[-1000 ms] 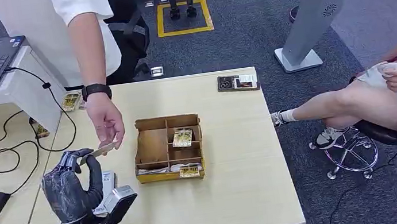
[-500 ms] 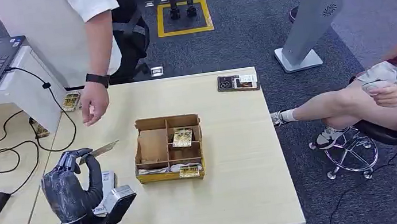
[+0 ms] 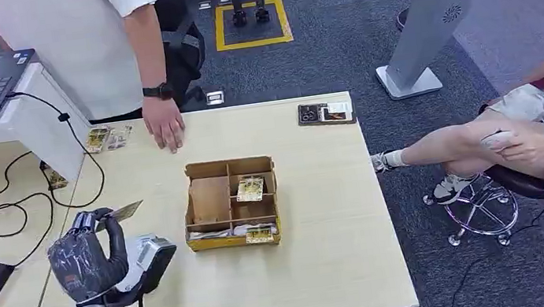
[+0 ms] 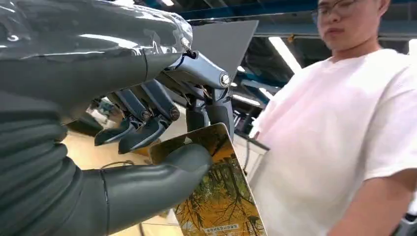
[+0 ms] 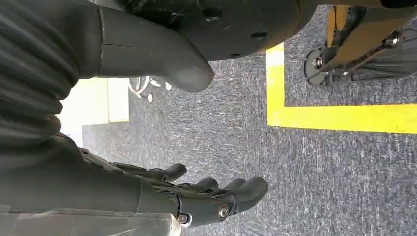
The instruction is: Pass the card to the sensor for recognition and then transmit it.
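My left hand (image 3: 86, 260) is raised over the table's near left part and pinches a card (image 3: 125, 212) between thumb and fingers, the card sticking out toward the box. The left wrist view shows the card (image 4: 221, 200) with a yellow tree picture, pressed by the thumb (image 4: 164, 173) against the dark fingers (image 4: 147, 129). The small white-grey device (image 3: 147, 252) just right of that wrist is my wrist camera. My right hand (image 5: 162, 194) hangs over the grey floor, fingers apart and holding nothing.
A cardboard divider box (image 3: 212, 201) with cards in it stands mid-table. A standing person's hand (image 3: 167, 131) rests on the far table edge, near loose cards (image 3: 106, 137). A phone (image 3: 325, 113) lies far right. Cables (image 3: 14, 205) cross the left desk. A seated person (image 3: 543, 126) is right.
The person's hand let go of the card end and pulled back to the far table edge. My left hand, still holding the card, shifted slightly left and lower.
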{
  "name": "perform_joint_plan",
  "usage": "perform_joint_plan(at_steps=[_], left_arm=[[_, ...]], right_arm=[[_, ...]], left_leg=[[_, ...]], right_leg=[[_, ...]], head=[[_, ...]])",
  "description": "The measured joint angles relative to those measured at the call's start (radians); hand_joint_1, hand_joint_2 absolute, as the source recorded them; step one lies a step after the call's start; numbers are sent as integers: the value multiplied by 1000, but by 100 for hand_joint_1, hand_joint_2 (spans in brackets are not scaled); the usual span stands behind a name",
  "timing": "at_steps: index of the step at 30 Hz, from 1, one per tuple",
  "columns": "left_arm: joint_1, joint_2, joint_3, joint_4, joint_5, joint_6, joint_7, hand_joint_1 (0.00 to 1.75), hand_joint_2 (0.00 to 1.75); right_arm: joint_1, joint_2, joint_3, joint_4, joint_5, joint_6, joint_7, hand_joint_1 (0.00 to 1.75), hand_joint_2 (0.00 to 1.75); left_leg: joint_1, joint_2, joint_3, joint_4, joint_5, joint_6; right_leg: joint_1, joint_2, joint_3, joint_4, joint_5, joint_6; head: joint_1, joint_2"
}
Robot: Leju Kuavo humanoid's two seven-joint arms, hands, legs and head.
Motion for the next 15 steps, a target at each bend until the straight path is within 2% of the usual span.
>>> perform_joint_plan(at_steps=[4,6,10,15], left_arm=[[-8,31,0,52,-50,-1,104,175,175],[-8,51,-1,71,-64,-3,129,175,175],[-2,75,-4,98,-73,-12,154,175,175],[0,90,-6,117,-73,-14,154,175,175]], right_arm=[[0,-6,0,-8,11,-2,-3,0,175],[1,-8,0,-11,10,-1,-9,0,175],[1,-10,0,-13,7,0,-12,0,175],[1,-11,0,-14,7,0,-13,0,175]], left_leg=[[0,0,0,0,0,0],[0,0,0,0,0,0],[0,0,0,0,0,0],[0,0,0,0,0,0]], right_leg=[[0,1,0,0,0,0],[0,0,0,0,0,0],[0,0,0,0,0,0],[0,0,0,0,0,0]], head=[[0,0],[0,0],[0,0],[0,0]])
